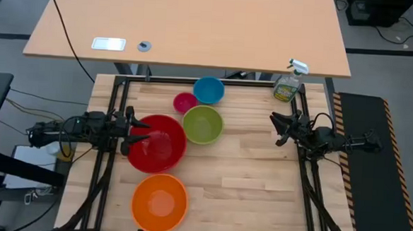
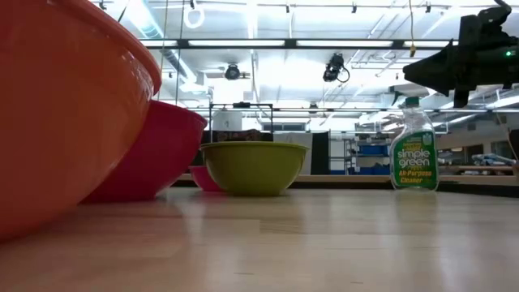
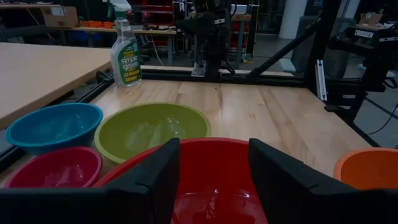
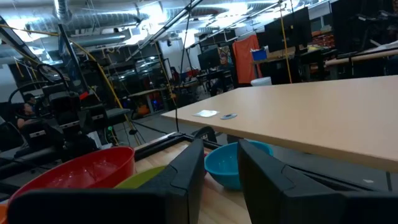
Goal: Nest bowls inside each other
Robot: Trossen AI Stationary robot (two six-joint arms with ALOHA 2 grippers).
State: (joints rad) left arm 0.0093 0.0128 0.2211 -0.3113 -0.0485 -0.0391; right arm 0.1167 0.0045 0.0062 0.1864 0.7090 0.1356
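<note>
Five bowls stand upright on their bases on the wooden table. The red bowl [image 1: 159, 144] is at centre left and the orange bowl [image 1: 159, 202] near the front edge. Behind them are the lime green bowl [image 1: 203, 124], the small pink bowl [image 1: 185, 102] and the blue bowl [image 1: 208, 90]. None sits inside another. My left gripper [image 1: 139, 132] hovers level over the red bowl's left rim [image 3: 214, 180], open, with nothing between its fingers. My right gripper [image 1: 279, 126] waits at the table's right edge, open and empty, and also shows in its own wrist view [image 4: 221, 149].
A green spray bottle of cleaner [image 1: 287, 84] stands at the far right corner of the table. A dark metal frame [image 1: 116, 89] runs round the table's edges. Bare wood [image 1: 252, 181] lies between the bowls and the right arm. A larger desk [image 1: 197, 30] stands behind.
</note>
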